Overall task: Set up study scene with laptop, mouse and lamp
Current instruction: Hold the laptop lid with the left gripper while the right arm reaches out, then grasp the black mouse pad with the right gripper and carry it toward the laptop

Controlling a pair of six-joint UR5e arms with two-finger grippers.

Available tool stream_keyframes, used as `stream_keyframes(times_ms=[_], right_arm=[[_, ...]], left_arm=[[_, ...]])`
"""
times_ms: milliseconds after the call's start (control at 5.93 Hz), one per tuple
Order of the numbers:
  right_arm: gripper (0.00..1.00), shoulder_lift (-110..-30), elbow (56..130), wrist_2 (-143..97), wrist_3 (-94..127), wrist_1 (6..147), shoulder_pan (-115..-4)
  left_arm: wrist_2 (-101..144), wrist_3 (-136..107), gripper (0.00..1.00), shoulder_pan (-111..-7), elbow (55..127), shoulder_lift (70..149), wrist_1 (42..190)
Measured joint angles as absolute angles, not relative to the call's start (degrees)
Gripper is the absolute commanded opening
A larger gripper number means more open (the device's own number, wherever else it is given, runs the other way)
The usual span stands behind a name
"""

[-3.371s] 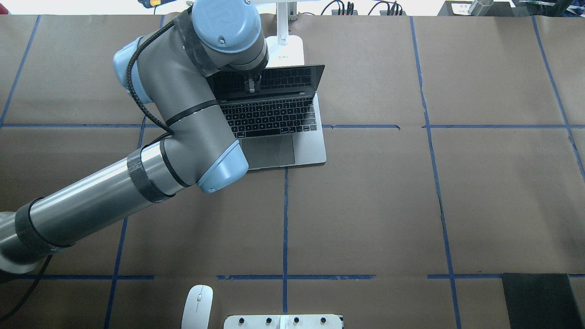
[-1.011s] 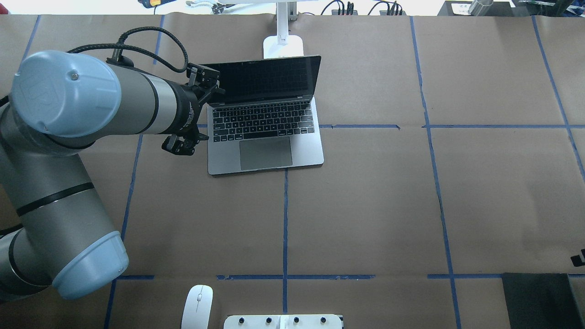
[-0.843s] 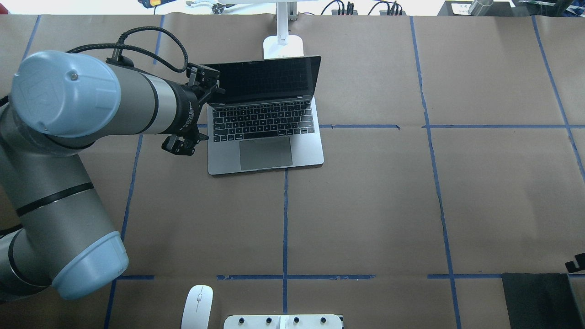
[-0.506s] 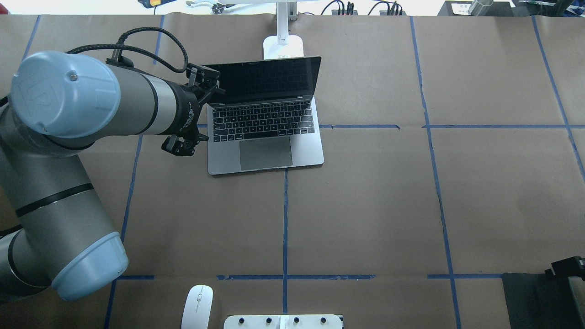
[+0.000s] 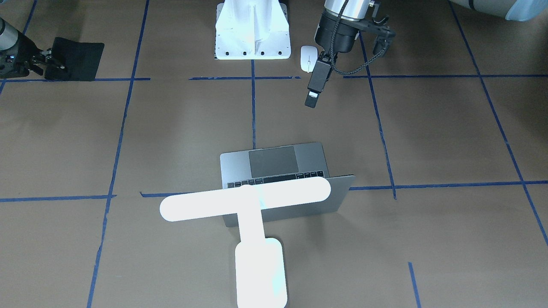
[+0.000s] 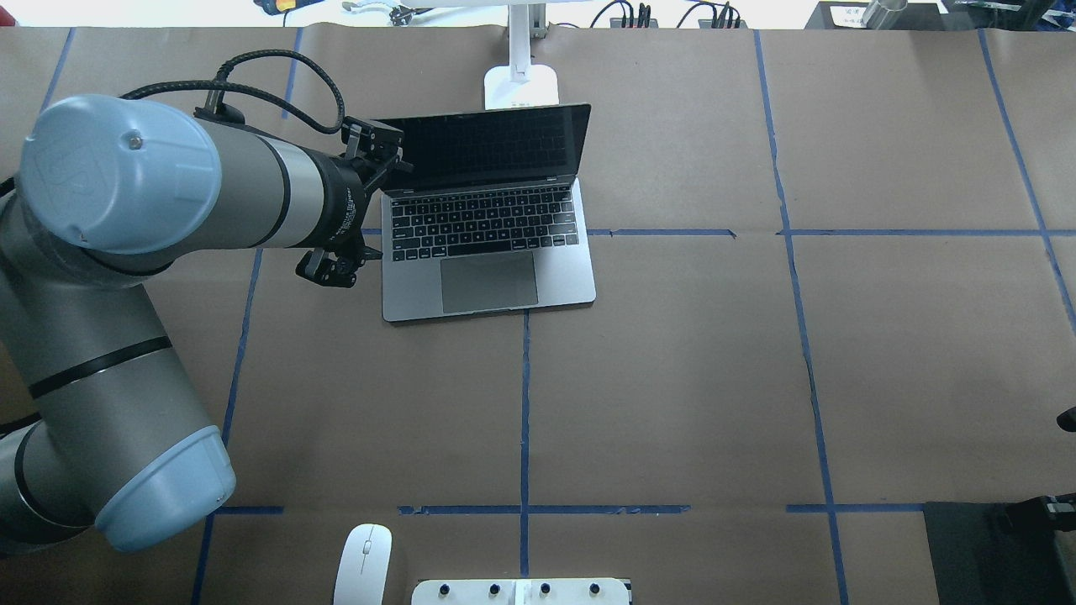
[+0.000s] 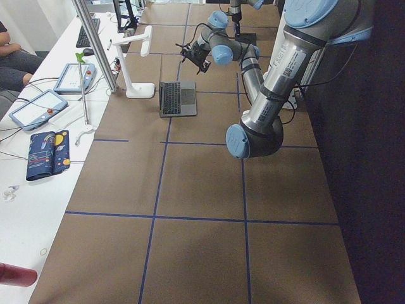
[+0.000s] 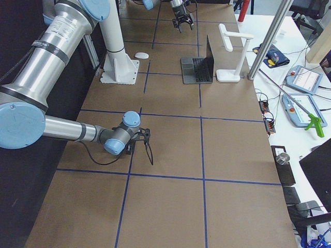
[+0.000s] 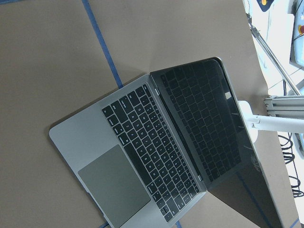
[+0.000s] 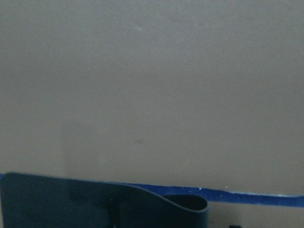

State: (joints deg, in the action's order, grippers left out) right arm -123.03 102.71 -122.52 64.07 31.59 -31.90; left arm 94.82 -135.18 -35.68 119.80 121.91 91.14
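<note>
The grey laptop (image 6: 487, 252) stands open at the table's far middle, its dark screen raised; it also shows in the front view (image 5: 278, 160) and fills the left wrist view (image 9: 142, 156). The glowing white T-shaped lamp (image 5: 246, 199) stands just behind it, its base (image 6: 521, 84) near the far edge. The white mouse (image 6: 363, 563) lies at the near edge, beside the mount block. My left gripper (image 6: 357, 208) hangs open and empty off the laptop's left side. My right gripper (image 5: 49, 60) looks open at the edge of the black mat (image 5: 72, 57).
A white bolted mount block (image 6: 521, 591) sits at the near middle edge. Blue tape lines cross the brown paper table cover (image 6: 672, 378). In the right wrist view the mat's right edge (image 10: 95, 199) curls up. Cables and devices lie beyond the far edge.
Since 3.4 s ago my left arm has drawn back from the laptop's lid to its left side. Over the last second it held still, while my right gripper came in over the black mat.
</note>
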Motion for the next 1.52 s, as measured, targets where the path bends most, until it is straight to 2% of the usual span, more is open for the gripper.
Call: stream_keyframes(times_ms=[169, 506, 1011, 1180, 1517], right_arm=[[0.00, -123.7, 102.7, -122.4, 64.1, 31.6, -31.7], [0.00, -123.7, 103.0, -122.5, 63.9, 31.6, -31.7], [0.00, -119.3, 110.5, -122.8, 65.2, 33.1, -33.4], [0.00, -113.5, 113.2, -124.0, 66.1, 37.5, -35.4], [0.00, -92.7, 115.5, -126.7, 66.7, 56.4, -39.0]], left_arm=[[94.8, -135.2, 0.98, -35.7, 119.8, 121.9, 91.1], [94.8, -135.2, 0.99, -35.6, 119.8, 121.9, 91.1], [94.7, -135.2, 0.99, -35.4, 119.8, 122.0, 91.1], [94.7, -135.2, 0.99, -35.3, 119.8, 122.0, 91.1], [94.6, -135.3, 0.99, -35.1, 119.7, 121.9, 91.1]])
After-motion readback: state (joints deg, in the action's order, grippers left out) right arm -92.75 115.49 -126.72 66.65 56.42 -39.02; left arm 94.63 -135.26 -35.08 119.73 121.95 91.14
